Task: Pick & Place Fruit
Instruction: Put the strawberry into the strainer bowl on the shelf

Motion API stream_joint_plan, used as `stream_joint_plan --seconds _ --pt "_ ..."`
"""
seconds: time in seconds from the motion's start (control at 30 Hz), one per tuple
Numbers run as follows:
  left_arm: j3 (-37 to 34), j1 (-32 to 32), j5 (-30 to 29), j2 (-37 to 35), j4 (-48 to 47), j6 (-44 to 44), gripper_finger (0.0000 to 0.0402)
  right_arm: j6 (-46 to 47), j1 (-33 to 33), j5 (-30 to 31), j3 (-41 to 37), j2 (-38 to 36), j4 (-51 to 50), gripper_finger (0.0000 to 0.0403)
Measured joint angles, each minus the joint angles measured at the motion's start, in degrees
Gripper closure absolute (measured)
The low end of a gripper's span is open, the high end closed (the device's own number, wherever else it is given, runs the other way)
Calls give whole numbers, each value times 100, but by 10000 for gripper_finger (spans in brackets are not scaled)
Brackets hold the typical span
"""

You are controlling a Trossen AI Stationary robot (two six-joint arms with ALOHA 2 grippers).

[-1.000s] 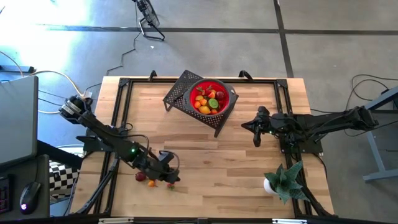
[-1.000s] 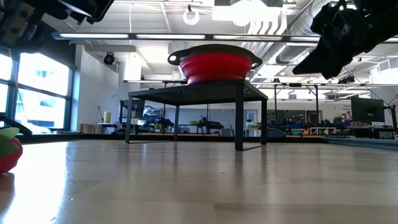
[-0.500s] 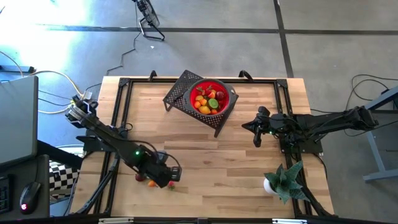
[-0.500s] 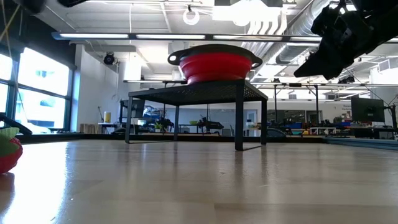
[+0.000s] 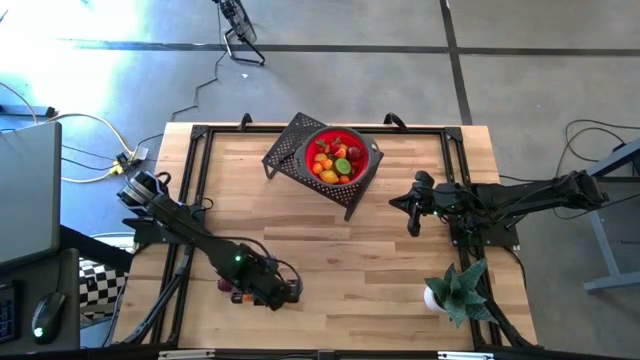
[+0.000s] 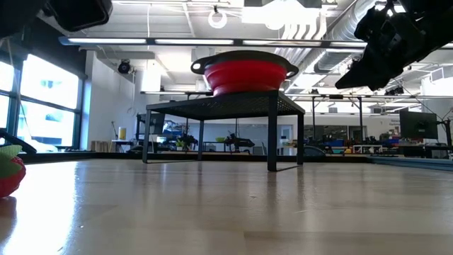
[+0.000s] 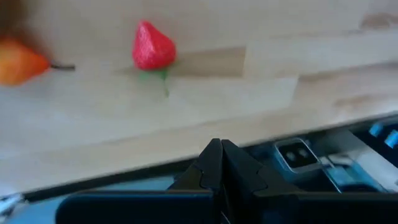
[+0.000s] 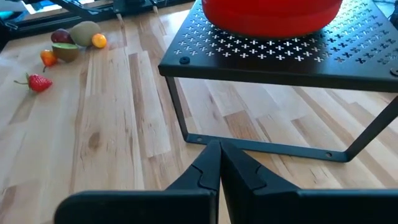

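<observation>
A red bowl point(image 5: 340, 156) full of fruit stands on a black perforated stand point(image 5: 290, 145) at the table's far middle. Loose fruit lies near the table's near-left corner: a dark red one point(image 5: 222, 285) and an orange one point(image 5: 243, 296). The left wrist view shows a strawberry point(image 7: 152, 46) and an orange fruit point(image 7: 18, 62) lying on the wood. My left gripper point(image 5: 285, 294) hovers shut over this spot, tipped down, touching nothing. My right gripper point(image 5: 410, 218) waits shut at mid-right, facing the stand point(image 8: 273, 56). The loose fruit point(image 8: 68, 43) shows far off in its wrist view.
A spiky green plant in a white pot point(image 5: 455, 290) stands at the near right. Black frame rails point(image 5: 190, 190) run along the table's edges. The table's near edge point(image 7: 186, 158) lies close to my left fingertips. Bare wood lies between the stand and the loose fruit.
My left gripper has shifted a little toward the table's near edge, rolled, and tipped more steeply downward over the loose fruit. It has stayed shut and now covers the strawberry in the high view. The fruit has not moved.
</observation>
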Motion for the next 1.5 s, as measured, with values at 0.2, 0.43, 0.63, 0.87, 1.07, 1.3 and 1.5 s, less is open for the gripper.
stream_joint_plan --seconds 0.2,0.43,0.63,0.87,1.07,1.3,1.5 --pt "-4 -5 408 3 -210 -80 377 -200 0 2 0 -1 -76 401" --pt "-11 -5 507 3 -317 -360 274 -340 0 4 -2 -1 -222 401" --pt "-11 -7 278 3 -336 -348 202 -340 2 2 -2 -1 -290 401" --pt "-8 -15 -374 39 -319 -348 188 -340 0 1 -2 -1 -295 401" --pt "-6 -17 -15 346 -157 -548 187 -340 1 0 -2 0 -297 401" --pt "-9 -19 307 611 202 -644 187 -340 0 0 -2 1 -295 401" --pt "-8 -21 407 778 148 -834 187 -340 2 -1 -2 -1 -293 401"
